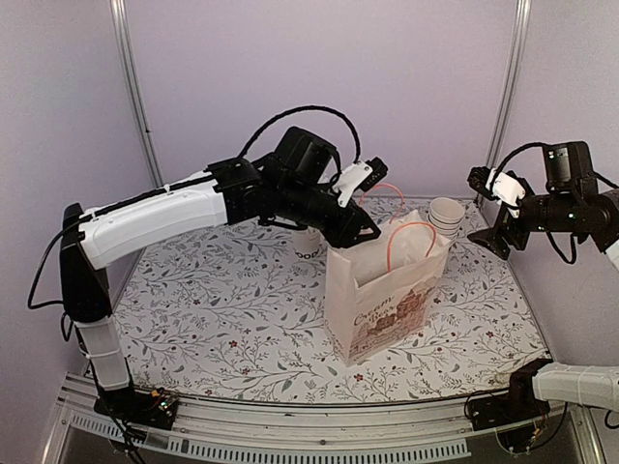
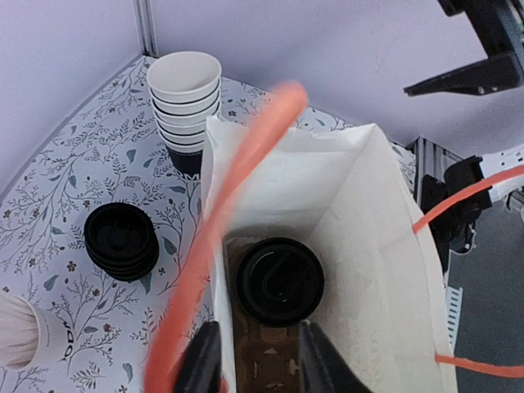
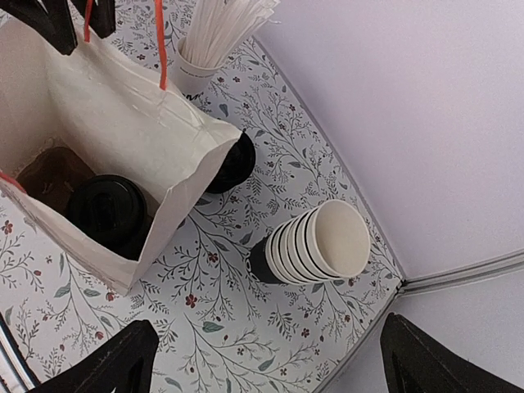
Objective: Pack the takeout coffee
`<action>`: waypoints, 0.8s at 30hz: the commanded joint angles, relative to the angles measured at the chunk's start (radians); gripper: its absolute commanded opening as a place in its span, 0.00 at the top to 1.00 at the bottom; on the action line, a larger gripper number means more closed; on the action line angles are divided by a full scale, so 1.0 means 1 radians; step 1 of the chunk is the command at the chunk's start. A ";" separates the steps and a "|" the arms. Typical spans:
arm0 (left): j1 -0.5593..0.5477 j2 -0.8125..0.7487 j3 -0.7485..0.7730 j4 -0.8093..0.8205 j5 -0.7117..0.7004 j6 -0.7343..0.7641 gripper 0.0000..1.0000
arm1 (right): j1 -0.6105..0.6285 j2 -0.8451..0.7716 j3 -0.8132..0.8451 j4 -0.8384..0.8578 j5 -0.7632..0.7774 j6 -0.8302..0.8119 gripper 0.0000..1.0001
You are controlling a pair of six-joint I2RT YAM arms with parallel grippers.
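The takeout coffee (image 2: 279,281), a black cup with a round black lid, stands on the brown floor of the white paper bag (image 2: 368,213) with orange handles. The right wrist view shows the coffee (image 3: 106,213) inside the bag (image 3: 131,123) too. My left gripper (image 2: 258,332) hovers over the bag's mouth (image 1: 387,290), jaws parted, well above the lid and holding nothing. My right gripper (image 3: 262,360) hangs wide open at the far right (image 1: 488,211), above the table and apart from the bag.
A stack of lidless white cups (image 1: 446,215) (image 3: 315,241) stands right behind the bag. A pile of black lids (image 2: 123,240) and a white cup of straws (image 3: 209,41) sit on the bag's far side. An orange handle (image 2: 237,205) crosses the left wrist view.
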 commanded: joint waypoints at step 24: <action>0.422 -0.451 -0.581 0.396 -0.085 -0.365 0.53 | -0.270 0.032 -0.236 0.523 -0.064 0.446 0.01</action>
